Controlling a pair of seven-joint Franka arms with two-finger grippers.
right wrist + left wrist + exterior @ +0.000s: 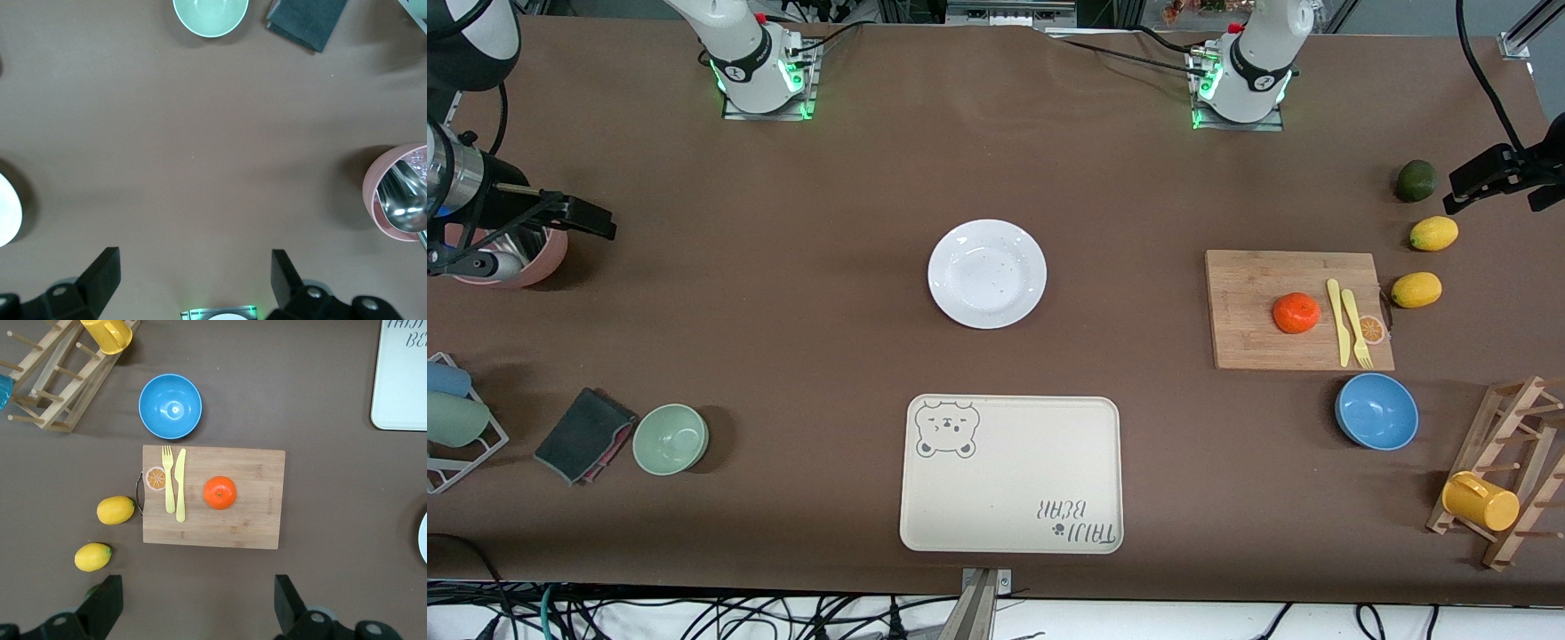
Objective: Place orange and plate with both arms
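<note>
Both arms up high, nothing picked yet.
My left claw (197,610) hangs spread above the cutting board (1254,276) holding the orange (1296,313); right claw (193,287), spread, over bare worktop (783,293); plate (987,274) mid-worktop. Next I'd descend onto each.

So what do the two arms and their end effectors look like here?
Both arms are glossy white with black joint bands, on metal base plates glowing green, with black cables trailing off. The left end effector and right end effector have plain black fingers.

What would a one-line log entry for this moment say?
orange: on cutting board | plate: on table, empty | left gripper: open, raised | right gripper: open, raised
</note>
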